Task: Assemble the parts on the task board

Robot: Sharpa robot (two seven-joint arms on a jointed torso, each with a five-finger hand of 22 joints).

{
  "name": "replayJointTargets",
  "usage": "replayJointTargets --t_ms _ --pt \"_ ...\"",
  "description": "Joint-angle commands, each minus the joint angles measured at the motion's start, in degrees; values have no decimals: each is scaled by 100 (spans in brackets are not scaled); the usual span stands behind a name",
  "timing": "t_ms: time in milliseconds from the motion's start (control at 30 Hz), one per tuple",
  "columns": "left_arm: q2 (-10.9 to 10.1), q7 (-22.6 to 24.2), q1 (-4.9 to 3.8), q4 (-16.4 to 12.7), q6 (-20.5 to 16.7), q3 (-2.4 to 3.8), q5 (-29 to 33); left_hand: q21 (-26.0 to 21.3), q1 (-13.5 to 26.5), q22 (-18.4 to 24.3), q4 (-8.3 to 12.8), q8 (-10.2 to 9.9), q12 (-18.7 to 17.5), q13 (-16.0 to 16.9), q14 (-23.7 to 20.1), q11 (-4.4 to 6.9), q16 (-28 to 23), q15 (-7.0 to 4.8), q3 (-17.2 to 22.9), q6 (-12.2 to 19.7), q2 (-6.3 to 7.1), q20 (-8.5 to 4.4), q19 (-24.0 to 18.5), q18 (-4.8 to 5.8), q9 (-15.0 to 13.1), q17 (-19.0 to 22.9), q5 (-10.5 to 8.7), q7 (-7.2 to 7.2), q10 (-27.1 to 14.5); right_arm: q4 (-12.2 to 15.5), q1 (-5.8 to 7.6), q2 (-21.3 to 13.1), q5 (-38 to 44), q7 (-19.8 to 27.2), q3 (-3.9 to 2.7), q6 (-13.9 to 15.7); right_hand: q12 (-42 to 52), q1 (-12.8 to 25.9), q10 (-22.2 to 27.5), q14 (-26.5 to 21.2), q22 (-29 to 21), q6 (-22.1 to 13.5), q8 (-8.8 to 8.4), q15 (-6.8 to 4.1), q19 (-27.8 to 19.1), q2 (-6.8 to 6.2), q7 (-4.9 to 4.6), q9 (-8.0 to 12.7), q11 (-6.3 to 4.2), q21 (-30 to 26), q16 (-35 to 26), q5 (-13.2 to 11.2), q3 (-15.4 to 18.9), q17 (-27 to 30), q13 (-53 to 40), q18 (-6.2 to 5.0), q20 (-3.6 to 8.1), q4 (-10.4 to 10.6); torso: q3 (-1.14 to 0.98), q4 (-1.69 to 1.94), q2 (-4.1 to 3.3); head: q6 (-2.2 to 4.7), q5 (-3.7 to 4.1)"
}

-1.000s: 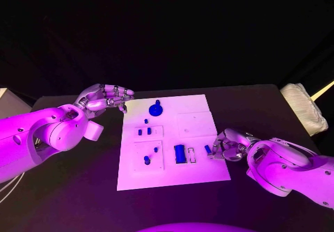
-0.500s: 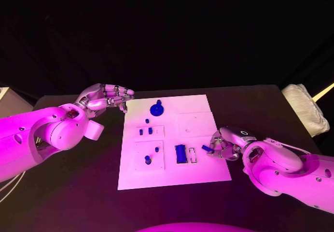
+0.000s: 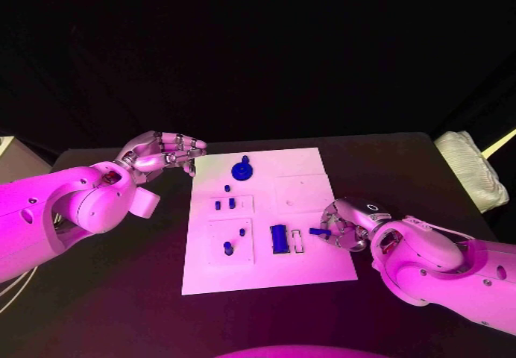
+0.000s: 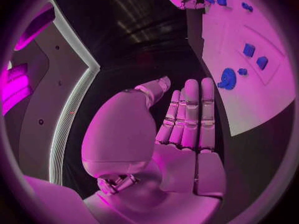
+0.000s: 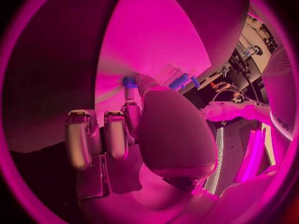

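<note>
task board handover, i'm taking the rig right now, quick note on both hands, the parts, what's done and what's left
Right robot hand: pinches a small blue part above the task board at its right edge.
Left robot hand: holds nothing, fingers loosely curled, off the board's far-left corner.
On the board: round blue part at the far end, two small blue parts in the upper left plate, blue bar beside an unfilled slot.
Done: one part picked up.
Left: seat it, then the remaining parts.
</note>
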State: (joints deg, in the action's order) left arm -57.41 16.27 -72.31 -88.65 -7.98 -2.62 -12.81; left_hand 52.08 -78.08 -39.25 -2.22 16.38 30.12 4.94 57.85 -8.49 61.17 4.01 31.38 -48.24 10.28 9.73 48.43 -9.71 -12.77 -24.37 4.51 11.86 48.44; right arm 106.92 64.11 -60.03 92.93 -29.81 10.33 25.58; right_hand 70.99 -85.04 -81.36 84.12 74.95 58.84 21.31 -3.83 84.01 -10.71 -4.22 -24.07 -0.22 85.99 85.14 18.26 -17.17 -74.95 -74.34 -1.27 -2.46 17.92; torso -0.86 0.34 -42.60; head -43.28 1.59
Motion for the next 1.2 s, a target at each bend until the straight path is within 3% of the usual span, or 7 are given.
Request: replayJointTargets --t_ms 33,133,233,600,800,1033,1200 --pt "3 -2 -3 -10 -32 3 -53 -37 -4 10 -45 15 24 -9 0 3 -14 19 12 24 -66 5 47 -80 5 1 -2 2 -37 18 -53 -40 -63 -190 44 -118 37 265 -31 384 1408 18 72 -33 491 -119 11 -65 -22 43 -20 276 -609 -462 -314 54 47 -270 -3 -7 3 -5 13" --pt "8 -3 -3 -11 -33 3 -61 -38 -4 10 -50 16 26 -9 1 3 -14 19 15 24 -74 5 48 -81 5 1 -2 3 -37 124 -27 -85 -280 -168 41 -22 40 449 -49 388 1415 -10 116 -35 498 -150 13 -108 -25 67 -13 364 -876 -477 -317 58 47 -322 4 -8 3 -5 14" --pt "12 -2 -3 -11 -31 3 -64 -38 -4 10 -50 16 26 -9 1 3 -14 19 15 24 -74 5 48 -81 5 1 -2 3 -37 222 31 -121 -512 -139 37 81 49 613 -65 393 1425 -29 146 -38 509 -172 20 -139 -22 103 -2 242 -1006 -502 -324 66 47 -358 -1 0 -3 0 23" --pt "18 39 -3 -56 -28 3 -68 -39 -16 11 -52 17 31 -10 2 5 -13 17 29 29 -94 4 52 -82 6 0 0 1 -39 526 276 -151 -1414 226 23 91 144 905 -125 400 1434 -28 199 -44 519 -137 34 -185 -34 137 13 159 -1171 -530 -391 72 53 -402 3 21 -22 -41 40" --pt "7 47 -3 -75 -36 3 -64 -39 -16 11 -52 17 31 -10 2 5 -13 17 29 29 -94 4 52 -82 6 0 0 1 -39 492 295 -88 -1786 251 22 66 187 1091 -151 404 1439 -25 222 -45 525 -149 37 -204 -36 159 21 135 -1181 -548 -424 77 54 -402 5 -2 -11 -59 38" --pt "3 45 -3 -89 -31 4 -61 -39 -16 11 -52 17 31 -10 2 5 -13 17 29 29 -94 4 52 -82 6 0 0 1 -39 401 237 97 -2414 110 24 67 287 1539 -202 410 1446 -6 257 -45 533 -118 42 -227 -36 185 35 -75 -1052 -574 -502 82 56 -274 -7 5 -14 -81 33" --pt "-4 36 -4 -79 -28 4 -57 -39 -16 11 -52 17 31 -10 2 5 -13 17 29 29 -94 4 52 -82 6 0 0 1 -39 334 181 193 -2396 34 25 217 309 1635 -209 410 1438 5 267 -48 524 -117 51 -231 -42 154 35 -38 -1027 -573 -521 76 57 -257 -2 0 -7 -80 24"
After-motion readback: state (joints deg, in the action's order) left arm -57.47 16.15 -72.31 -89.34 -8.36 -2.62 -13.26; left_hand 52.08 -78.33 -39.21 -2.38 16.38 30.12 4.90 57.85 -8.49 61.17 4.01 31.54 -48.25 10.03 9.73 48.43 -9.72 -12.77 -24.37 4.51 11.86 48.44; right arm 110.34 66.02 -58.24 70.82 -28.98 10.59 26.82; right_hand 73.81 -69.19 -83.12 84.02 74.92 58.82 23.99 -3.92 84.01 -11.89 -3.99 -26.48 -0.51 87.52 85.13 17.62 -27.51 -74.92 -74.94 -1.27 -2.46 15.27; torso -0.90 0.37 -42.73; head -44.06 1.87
